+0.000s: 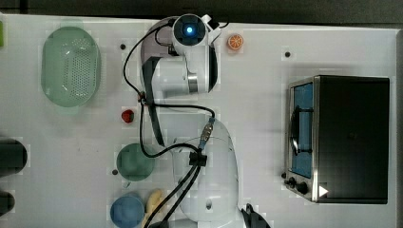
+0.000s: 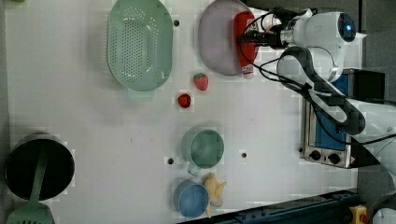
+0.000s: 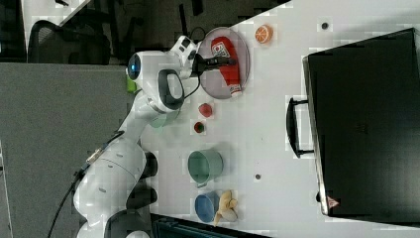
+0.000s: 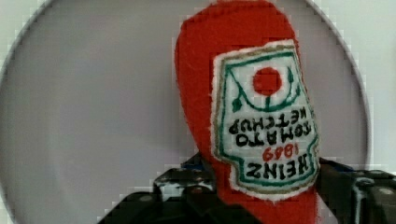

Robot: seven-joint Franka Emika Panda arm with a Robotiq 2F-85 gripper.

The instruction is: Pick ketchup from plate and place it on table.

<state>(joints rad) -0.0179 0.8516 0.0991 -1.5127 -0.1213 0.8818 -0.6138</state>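
Note:
The ketchup is a red plush bottle with a white label, lying on the pale lilac-grey plate at the far edge of the white table. In the right view the ketchup lies lengthwise across the plate. My gripper reaches over the plate and sits across the bottle's middle. In the wrist view the ketchup rests on the plate, and the gripper has a dark finger pressed against each side of the bottle.
A green perforated basket lies beside the plate. Two red strawberry pieces sit just off the plate. A green cup, a blue cup, a toaster oven, an orange slice and a dark pot stand around.

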